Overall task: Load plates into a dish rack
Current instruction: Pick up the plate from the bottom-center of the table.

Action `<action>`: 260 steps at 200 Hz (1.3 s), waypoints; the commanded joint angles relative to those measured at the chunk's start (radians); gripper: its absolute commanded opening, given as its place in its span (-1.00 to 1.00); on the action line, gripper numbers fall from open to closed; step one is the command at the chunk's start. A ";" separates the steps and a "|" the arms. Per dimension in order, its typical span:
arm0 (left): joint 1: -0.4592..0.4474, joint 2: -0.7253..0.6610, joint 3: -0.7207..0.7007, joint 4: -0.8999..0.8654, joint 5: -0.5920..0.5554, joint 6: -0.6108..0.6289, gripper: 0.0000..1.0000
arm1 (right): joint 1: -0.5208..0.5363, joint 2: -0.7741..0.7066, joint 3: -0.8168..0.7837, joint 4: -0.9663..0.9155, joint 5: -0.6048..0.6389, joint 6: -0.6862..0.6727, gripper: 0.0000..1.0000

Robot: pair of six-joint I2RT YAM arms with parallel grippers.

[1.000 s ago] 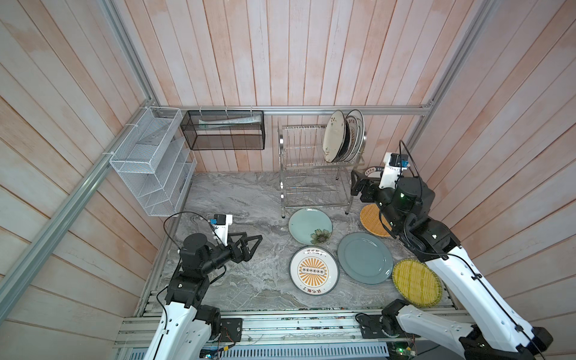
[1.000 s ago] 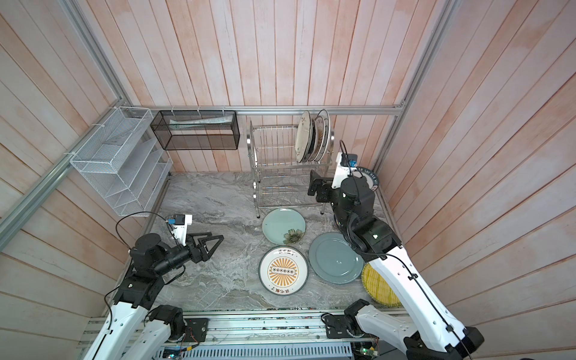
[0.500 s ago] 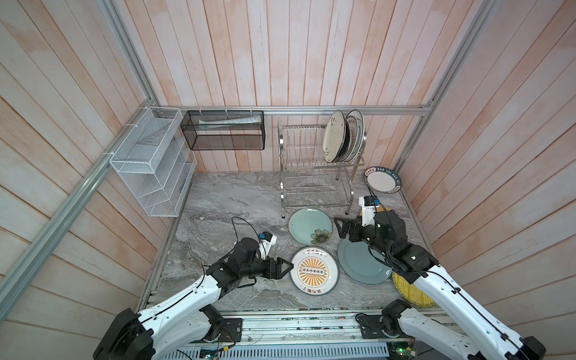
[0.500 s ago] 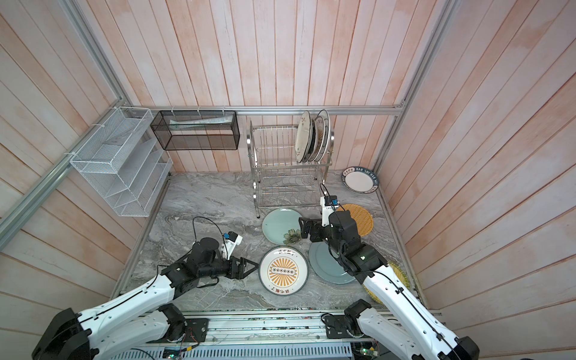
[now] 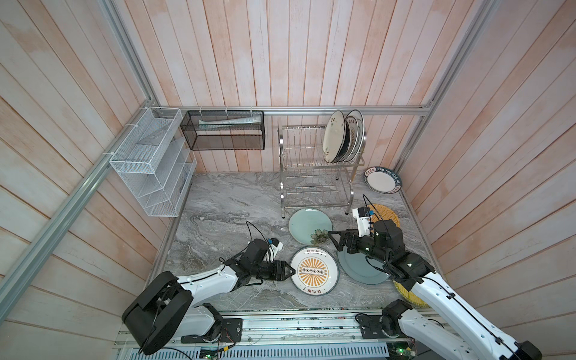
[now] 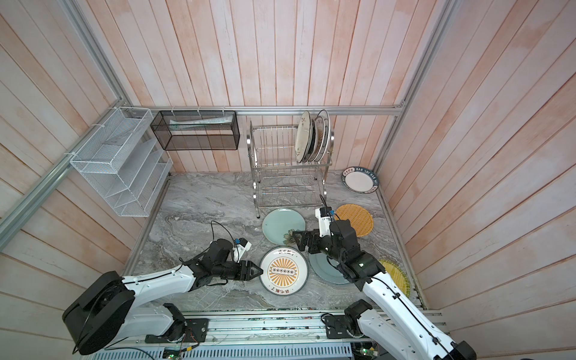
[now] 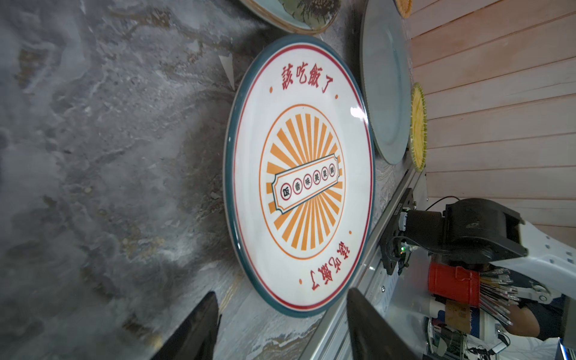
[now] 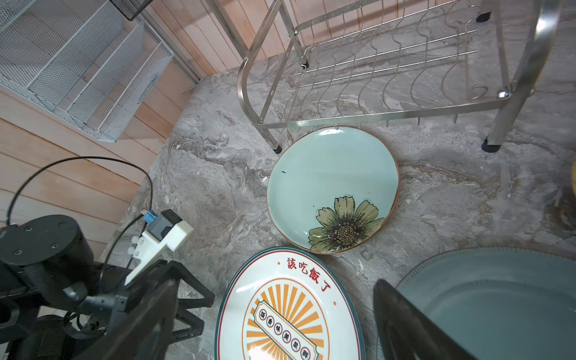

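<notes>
1. The sunburst plate [image 5: 314, 270] lay flat on the table [image 5: 224, 212] at lower centre in both top views. It was immediately right of the left tool [image 5: 288, 271], whose tips reached its left rim. Being round, it offered no long axis.
2. The left tool was spread. In the left wrist view the plate's near rim sat between its fingers [image 7: 193, 327], neither visibly pressing it.
3. The right tool [image 5: 336, 241] was spread wide and empty, hovering between the flower plate [image 5: 307, 224] and the grey-blue plate [image 5: 358, 271]. The left arm looked nearer the sunburst plate.
4. The dish rack [image 5: 314, 187] stood above these plates. Its upper tier held about three upright plates [image 5: 343, 137] at the right end, and its lower tier held none.
</notes>
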 commanded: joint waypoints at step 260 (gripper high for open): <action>-0.003 0.059 -0.062 0.294 -0.059 -0.303 -1.00 | -0.006 -0.089 -0.062 0.056 -0.096 0.106 0.96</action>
